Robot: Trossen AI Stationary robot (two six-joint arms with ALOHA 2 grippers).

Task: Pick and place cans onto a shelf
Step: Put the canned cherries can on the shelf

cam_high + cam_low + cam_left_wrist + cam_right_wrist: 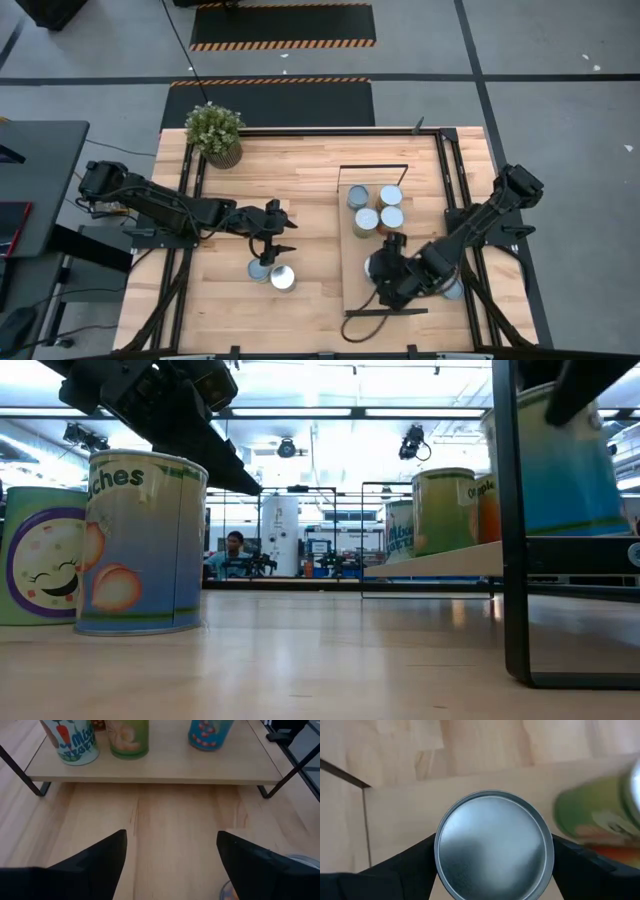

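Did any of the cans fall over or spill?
No, nothing stands out. The cans on the shelf stand upright, and so do the two cans on the table under the left gripper. The right gripper has its jaws around one upright can.

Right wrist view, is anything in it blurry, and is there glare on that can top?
In the right wrist view the silver can top between the dark fingers looks soft with a dull sheen, no hard glare; the green can beside it is smeared. In the low view bright ceiling lights wash out the background behind the peaches can.
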